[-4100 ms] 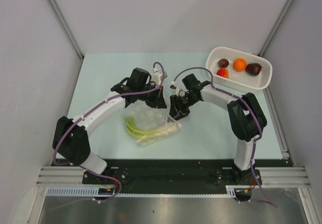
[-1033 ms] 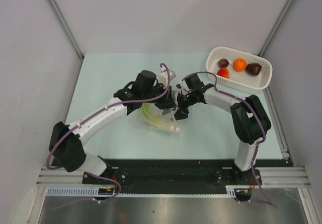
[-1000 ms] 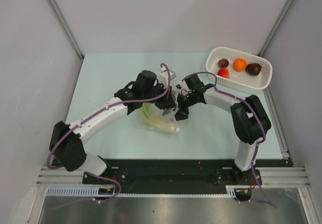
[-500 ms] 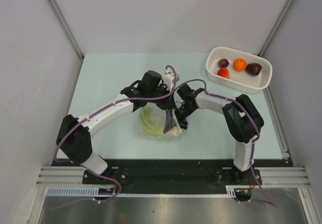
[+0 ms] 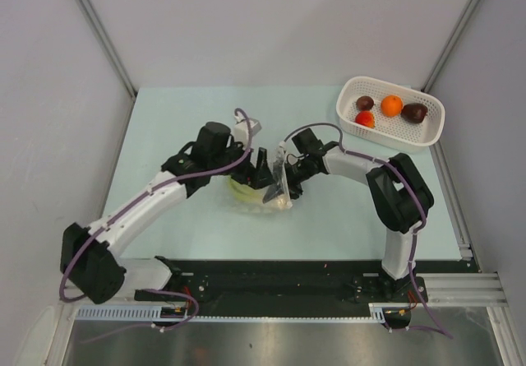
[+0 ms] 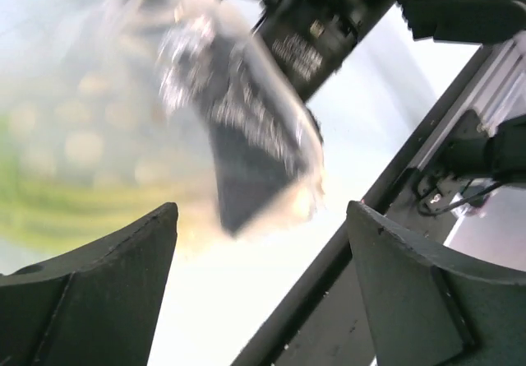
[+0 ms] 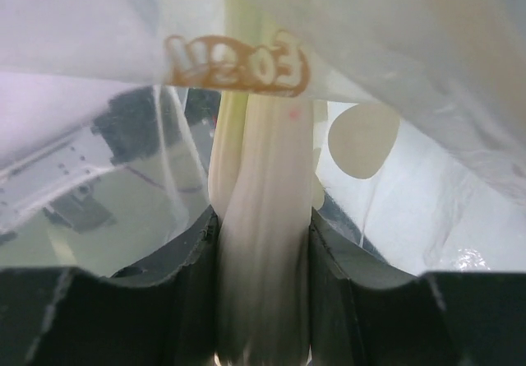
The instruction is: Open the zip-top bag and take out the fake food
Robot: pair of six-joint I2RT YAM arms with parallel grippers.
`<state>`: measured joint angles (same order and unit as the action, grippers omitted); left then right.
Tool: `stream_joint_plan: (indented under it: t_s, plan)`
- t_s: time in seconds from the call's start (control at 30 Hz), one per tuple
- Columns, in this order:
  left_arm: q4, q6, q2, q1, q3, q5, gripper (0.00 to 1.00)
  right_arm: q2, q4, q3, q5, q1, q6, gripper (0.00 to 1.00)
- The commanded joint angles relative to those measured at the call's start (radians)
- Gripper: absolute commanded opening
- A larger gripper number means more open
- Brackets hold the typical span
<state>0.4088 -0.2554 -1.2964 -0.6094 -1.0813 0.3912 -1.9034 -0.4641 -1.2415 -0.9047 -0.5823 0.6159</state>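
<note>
Item: zip-top bag (image 5: 246, 195), clear crinkled pouch, held up off the desk (image 5: 164, 127) between the two tools. Contents: green stalks (image 7: 261, 136), pale at the end nearest the right tool (image 7: 261, 226), lying lengthwise away from it. Right tool: jaws narrow, pressed against both sides of the pale stalk end; whether bag film is caught in the pinch cannot be told. Left tool (image 6: 261, 243): jaws wide, nothing between them, the pouch just ahead of its tips and not touched. Further out, well beyond the right tool: white basket (image 5: 431, 127) holding an orange ball (image 5: 392, 104), a red tomato (image 5: 363, 119) and two dark lumps (image 5: 415, 112). Hazards, as judged: with the left tool gripping nothing, the pouch is unanchored, so a pull on the stalks would likely drag the whole bag along; trapped film would cause the same; the slim, smooth stalks may slip from a partial pinch.
</note>
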Motion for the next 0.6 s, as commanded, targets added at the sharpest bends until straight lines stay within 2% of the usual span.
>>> stream_joint_plan:
  t_s: [0.0,0.1,0.2,0.33,0.57]
  plan:
    - [0.005,-0.128,0.159,0.097,0.101,0.09,0.88,0.05,0.177,-0.03,0.029,0.035,0.074,0.14]
    - [0.01,-0.214,0.204,0.174,0.17,0.098,0.86,0.05,0.237,-0.03,0.027,0.053,0.103,0.13]
    - [-0.004,-0.348,0.23,0.258,0.257,0.037,0.87,0.059,0.291,-0.03,0.02,0.068,0.126,0.12]
    - [-0.091,-0.508,0.166,0.382,0.334,0.073,0.87,0.082,0.32,-0.03,0.024,0.075,0.14,0.12]
    - [-0.215,-0.636,-0.023,0.436,0.291,0.041,0.89,0.092,0.297,-0.03,0.023,0.075,0.137,0.12]
